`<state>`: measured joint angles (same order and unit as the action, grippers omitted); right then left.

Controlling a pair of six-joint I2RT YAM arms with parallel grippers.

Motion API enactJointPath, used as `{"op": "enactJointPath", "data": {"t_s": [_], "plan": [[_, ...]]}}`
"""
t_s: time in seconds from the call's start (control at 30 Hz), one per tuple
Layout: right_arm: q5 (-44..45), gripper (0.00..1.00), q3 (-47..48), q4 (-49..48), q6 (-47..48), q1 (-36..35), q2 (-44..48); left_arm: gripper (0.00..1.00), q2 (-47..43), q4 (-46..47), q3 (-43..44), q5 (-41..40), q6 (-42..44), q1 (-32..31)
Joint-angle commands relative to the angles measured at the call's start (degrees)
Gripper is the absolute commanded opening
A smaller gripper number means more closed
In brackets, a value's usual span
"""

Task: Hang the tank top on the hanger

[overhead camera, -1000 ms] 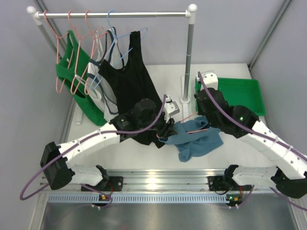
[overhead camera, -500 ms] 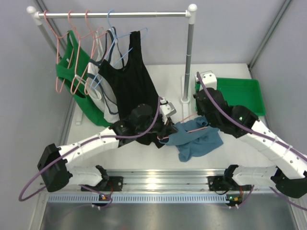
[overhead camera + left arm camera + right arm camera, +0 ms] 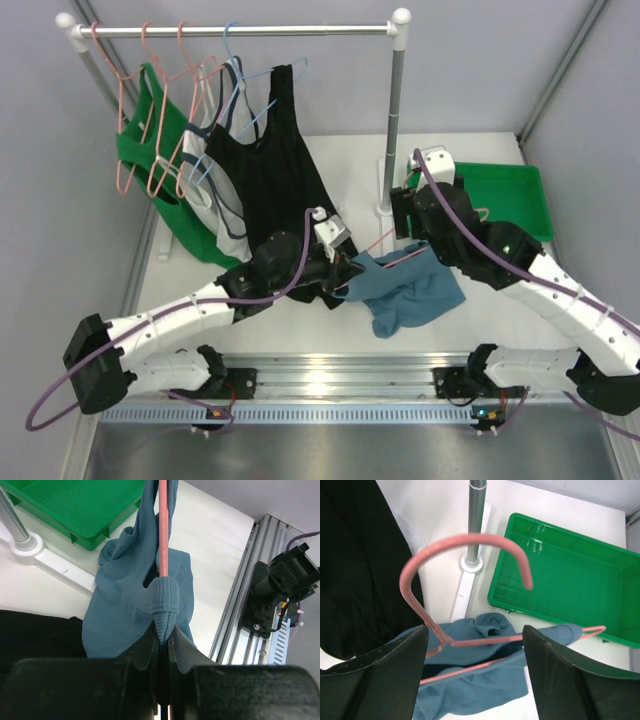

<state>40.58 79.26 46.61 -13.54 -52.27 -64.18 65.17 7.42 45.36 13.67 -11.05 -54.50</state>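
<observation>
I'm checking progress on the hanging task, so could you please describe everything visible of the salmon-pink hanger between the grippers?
The hanger is thin salmon-pink wire: a curved open hook, a twisted neck and a triangular frame. It lies roughly level over the table. Its hook sits between the fingers of the open right gripper, apparently untouched. The blue tank top is threaded over both arms, and the left gripper is shut on one fabric-wrapped end.

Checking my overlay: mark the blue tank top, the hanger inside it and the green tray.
tank top [image 3: 415,292], top external view, crumpled body.
hanger [image 3: 465,539], right wrist view, top of the hook.
green tray [image 3: 510,200], top external view, bare floor.
</observation>
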Motion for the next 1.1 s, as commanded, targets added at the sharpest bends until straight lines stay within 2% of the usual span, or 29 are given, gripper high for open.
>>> {"op": "enactJointPath", "data": {"t_s": [0.0,0.17,0.4,0.53,0.57,0.87,1.07], "plan": [[-0.5,0.77,1.33,-2.92,0.8,-0.9,3.36,0.0,-2.5,7.0,-0.36,-3.03,-1.34,-0.17],[-1.47,0.89,1.33,-2.32,0.27,-0.9,5.82,0.0,-3.9,4.27,0.17,-5.4,-1.87,-0.17],[-1.03,0.97,0.36,-1.52,-0.7,-0.99,11.97,0.0,-6.8,-1.35,2.52,-10.84,-1.34,-0.17],[-0.59,0.99,0.63,-0.56,-1.14,-0.9,14.87,0.0,-8.56,-6.35,6.13,-13.14,-0.99,-0.17],[-0.41,1.0,0.8,-0.29,-1.22,-0.9,15.75,0.0,-9.0,-10.11,7.44,-14.88,-0.64,-0.17],[3.28,1.0,2.3,1.73,0.09,-0.9,18.74,0.0,-8.04,-28.15,27.65,-20.61,2.17,-0.17],[4.07,1.0,2.74,1.91,0.62,-0.82,19.27,0.0,-3.74,-42.3,46.46,-22.37,4.45,-0.08]]}}
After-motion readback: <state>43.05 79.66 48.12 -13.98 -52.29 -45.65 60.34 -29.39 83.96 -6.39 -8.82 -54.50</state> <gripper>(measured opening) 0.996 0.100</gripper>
